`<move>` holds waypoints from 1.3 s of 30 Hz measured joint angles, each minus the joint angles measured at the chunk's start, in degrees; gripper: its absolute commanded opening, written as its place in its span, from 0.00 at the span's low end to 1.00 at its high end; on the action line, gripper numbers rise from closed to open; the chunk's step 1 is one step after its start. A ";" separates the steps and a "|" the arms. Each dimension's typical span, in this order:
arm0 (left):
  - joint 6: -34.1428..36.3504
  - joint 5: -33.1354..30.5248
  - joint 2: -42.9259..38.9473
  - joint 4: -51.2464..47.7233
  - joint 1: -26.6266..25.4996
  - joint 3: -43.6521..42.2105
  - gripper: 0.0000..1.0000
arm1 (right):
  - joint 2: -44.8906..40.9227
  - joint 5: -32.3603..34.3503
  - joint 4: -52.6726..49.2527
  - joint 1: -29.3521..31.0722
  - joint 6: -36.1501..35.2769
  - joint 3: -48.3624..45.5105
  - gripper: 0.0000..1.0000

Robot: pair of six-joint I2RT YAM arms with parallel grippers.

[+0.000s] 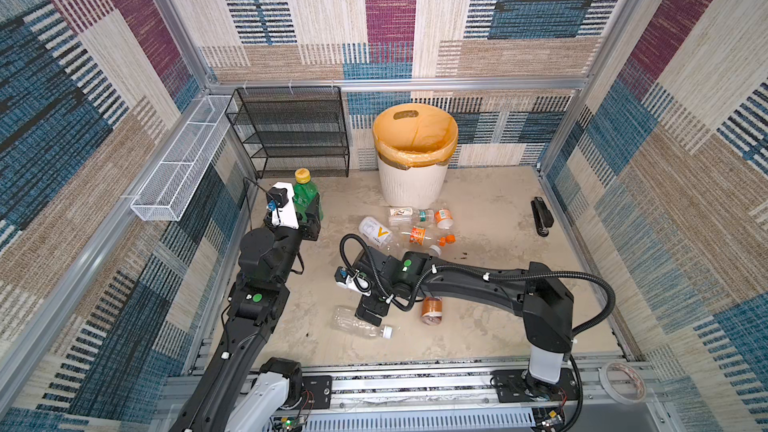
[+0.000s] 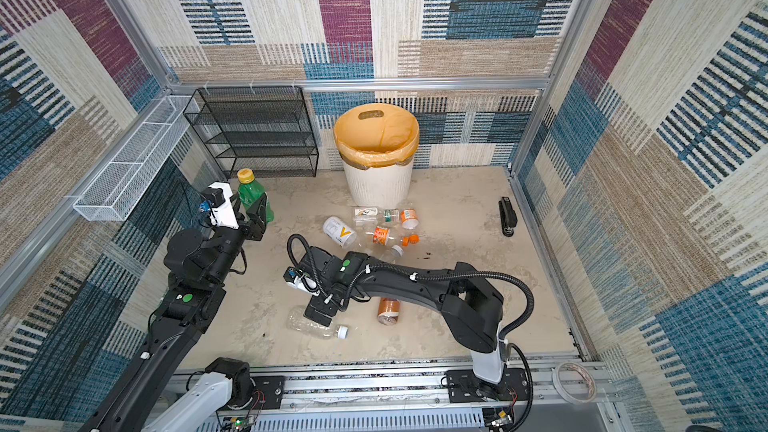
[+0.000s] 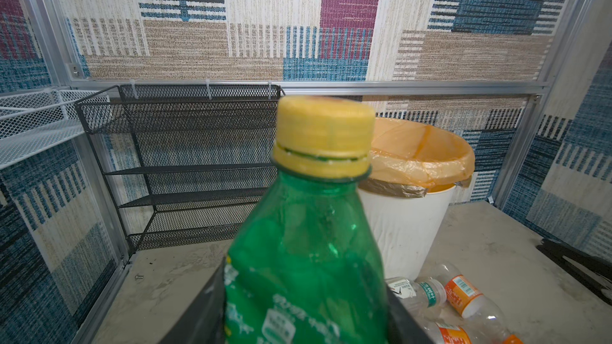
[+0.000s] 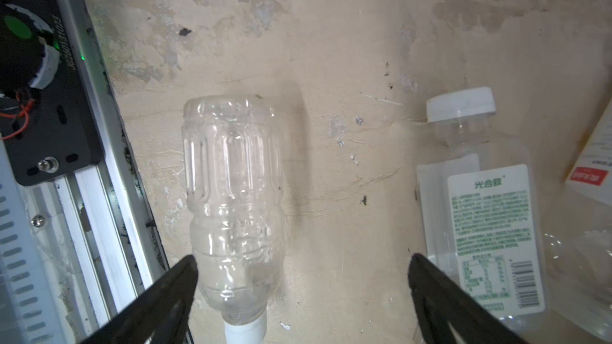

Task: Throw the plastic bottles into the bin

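Top views, left gripper (image 1: 311, 209): clamped on the green bottle (image 1: 304, 195), which stands upright in the jaws with its yellow cap up.
Top views, bin (image 1: 409, 191): well apart from those jaws, off to their inner side.
Top views, right gripper (image 1: 369, 312): jaws spread wide and empty, just over the clear bottle (image 1: 353, 322) lying flat. This arm is much the nearer one.
Left wrist, green bottle: fills the gap between the jaws, long axis vertical. The bin's rim shows ahead, past the cap.
Right wrist, clear bottle: lies on the tabletop (image 4: 347, 61) inside the gap, crowding one finger (image 4: 178, 292).
Right wrist, long axis: runs straight out from the jaws, across their closing line. White cap towards the wrist, base pointing away.
Right wrist, labelled bottle (image 4: 490, 226): just outside the other finger, roughly parallel, cap pointing away.
Judgement: centring sideways before closing would likely give a squarer grip.
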 measured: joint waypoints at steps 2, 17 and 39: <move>0.00 0.00 0.00 -0.42 0.00 0.17 0.50 | 0.68 0.00 0.15 0.15 -0.52 -0.37 0.99; 0.07 0.17 0.35 -1.42 0.02 0.61 0.50 | 3.65 -1.55 3.39 2.14 -2.27 -1.20 1.00; 0.04 0.50 -0.11 -1.68 0.11 0.55 0.50 | 5.99 1.66 7.52 0.50 3.39 -2.86 0.68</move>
